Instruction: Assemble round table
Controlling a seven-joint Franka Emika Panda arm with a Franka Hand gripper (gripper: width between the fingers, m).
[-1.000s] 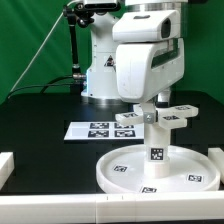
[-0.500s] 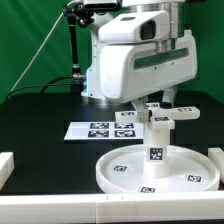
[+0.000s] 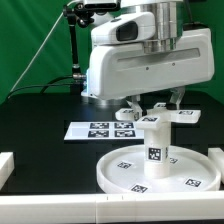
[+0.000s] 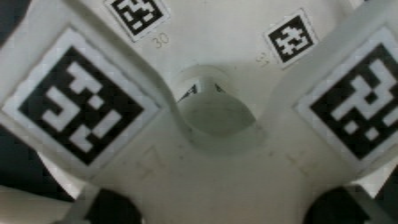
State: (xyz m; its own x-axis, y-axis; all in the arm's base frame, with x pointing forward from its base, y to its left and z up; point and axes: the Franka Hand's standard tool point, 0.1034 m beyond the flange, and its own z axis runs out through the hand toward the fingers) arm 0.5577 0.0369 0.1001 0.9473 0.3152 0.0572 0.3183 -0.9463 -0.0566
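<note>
The round disc (image 3: 120,175) lies rim-up on the black table in the exterior view. The thick cylinder leg (image 3: 157,148) stands upright at its centre. On top of the leg sits the cross-bar foot (image 3: 182,113), its tagged arms sticking out sideways. My gripper (image 3: 152,106) comes straight down on the foot and is shut on it. In the wrist view the foot (image 4: 89,95) fills the picture, with big tags on two arms and the leg showing below between them. My dark fingertips (image 4: 111,206) show at the foot's sides. The joint between foot and leg is hidden.
The marker board (image 3: 98,130) lies flat behind the disc, toward the exterior view's left. White corner brackets stand at the left edge (image 3: 5,166) and the right edge (image 3: 215,158). A white rail (image 3: 60,208) runs along the front. The robot base (image 3: 100,75) stands at the back.
My wrist has turned about its vertical axis, swinging the gripper housing round. The foot has turned with it on top of the leg. The disc and leg have turned too, in place.
</note>
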